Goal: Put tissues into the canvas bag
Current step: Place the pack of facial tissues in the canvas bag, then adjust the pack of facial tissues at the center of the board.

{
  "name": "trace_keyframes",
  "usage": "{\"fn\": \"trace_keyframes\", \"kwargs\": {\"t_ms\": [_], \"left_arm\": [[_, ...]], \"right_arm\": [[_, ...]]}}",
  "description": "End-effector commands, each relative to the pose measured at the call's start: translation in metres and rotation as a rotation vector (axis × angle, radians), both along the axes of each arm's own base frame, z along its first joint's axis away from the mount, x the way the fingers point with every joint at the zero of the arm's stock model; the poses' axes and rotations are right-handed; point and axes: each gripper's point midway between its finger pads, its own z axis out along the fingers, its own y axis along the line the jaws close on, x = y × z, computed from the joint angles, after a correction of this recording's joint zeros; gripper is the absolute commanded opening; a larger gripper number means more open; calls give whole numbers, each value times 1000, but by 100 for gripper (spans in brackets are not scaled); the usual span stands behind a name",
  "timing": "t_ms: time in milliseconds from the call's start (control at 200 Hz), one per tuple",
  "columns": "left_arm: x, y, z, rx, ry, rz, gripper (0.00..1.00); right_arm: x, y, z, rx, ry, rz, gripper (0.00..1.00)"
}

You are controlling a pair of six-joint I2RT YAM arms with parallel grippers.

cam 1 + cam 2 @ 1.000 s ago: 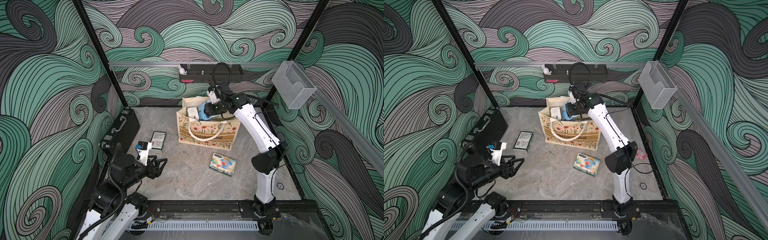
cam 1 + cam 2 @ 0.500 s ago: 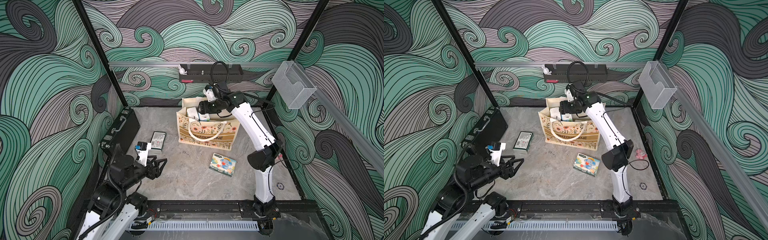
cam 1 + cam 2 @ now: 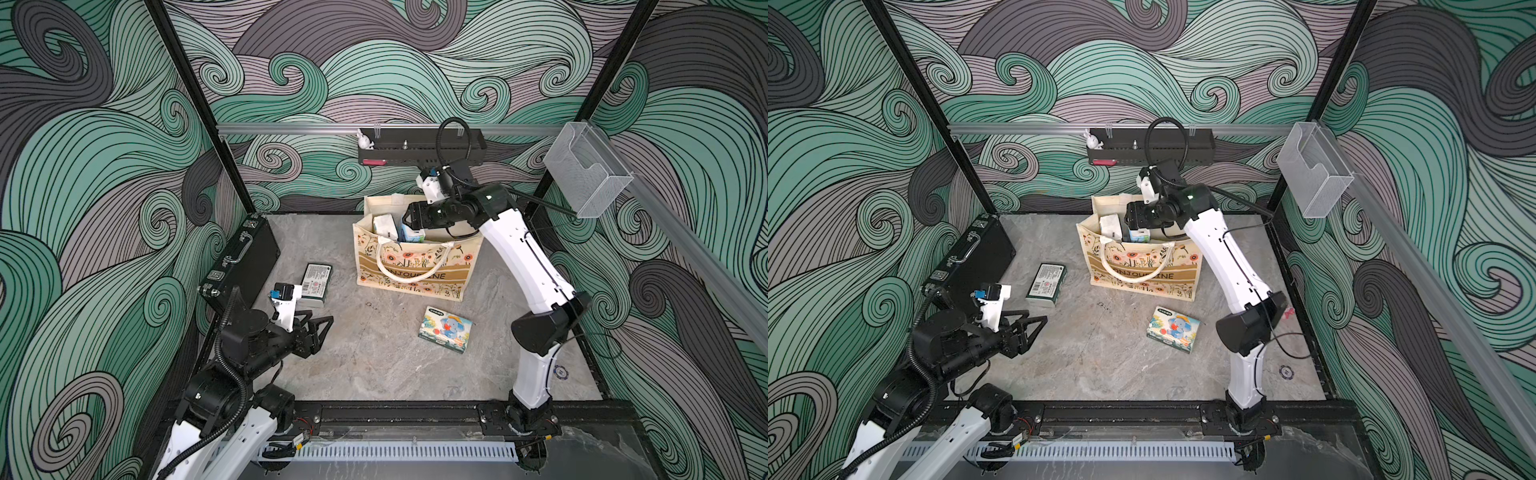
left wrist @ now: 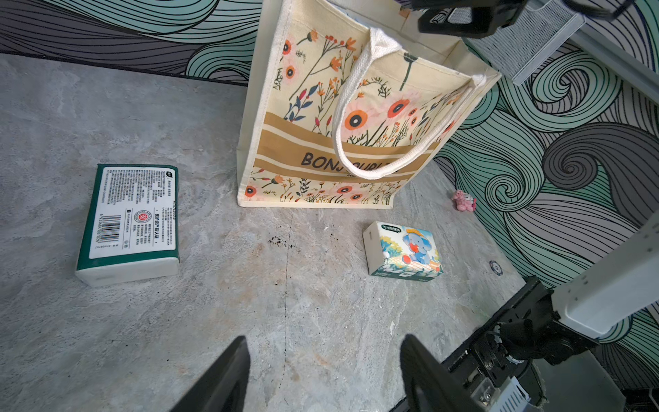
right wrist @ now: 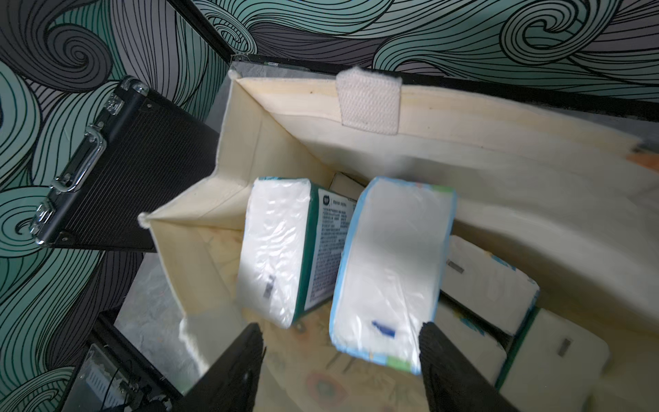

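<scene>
The canvas bag stands open at the back of the table. My right gripper hangs open over its mouth, holding nothing. Just below it a light-blue pack of tissues stands on end inside, close to one finger. A green-and-white pack leans beside it, above several more packs. A dark green pack and an elephant pack lie on the table. My left gripper is open and empty, well above the table at the front left.
A black briefcase leans against the left wall. A small pink toy lies by the right wall. A black shelf hangs on the back rail and a clear holder on the right rail.
My right gripper moved left over the bag and opened, letting go of the light-blue pack, which now stands inside. The left arm has not moved.
</scene>
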Motion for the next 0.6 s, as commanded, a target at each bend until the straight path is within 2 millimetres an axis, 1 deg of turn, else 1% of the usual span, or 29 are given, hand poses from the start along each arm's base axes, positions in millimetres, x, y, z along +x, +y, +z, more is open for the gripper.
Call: {"fn": "trace_keyframes", "kwargs": {"t_ms": [0,85,130,135,185,235,280,295,310,365,400,470,595], "left_arm": [[6,-1,-6,15,33,9,72],[10,-4,-12,26,66,4,74],[13,-5,-15,36,83,3,74],[13,-5,-16,37,85,2,74],[15,-9,-19,42,105,-14,74],[17,-13,-24,42,135,-28,77],[21,-18,-28,29,169,-32,85],[23,-19,-29,19,181,-31,87],[24,-21,-31,11,194,-30,88],[31,-31,-38,-36,235,-36,91],[35,-38,-42,-66,253,-42,93],[44,-52,-51,-99,284,-54,93],[53,-76,-67,-68,326,-91,86]], "right_arm": [[-41,-24,36,59,-95,9,70],[-70,-47,35,99,-123,-17,70],[-85,-63,27,114,-115,-46,70],[-87,-65,32,126,-128,-51,70],[-104,-84,21,149,-117,-89,70],[-119,-103,11,176,-114,-133,70],[-132,-116,-6,190,-91,-168,70],[-136,-121,-8,198,-90,-180,70],[-140,-124,-16,201,-76,-188,70],[-153,-134,-34,225,-50,-217,70],[-160,-137,-50,242,-20,-236,70],[-171,-141,-79,291,29,-271,70],[-179,-140,-131,413,131,-347,71]]}}
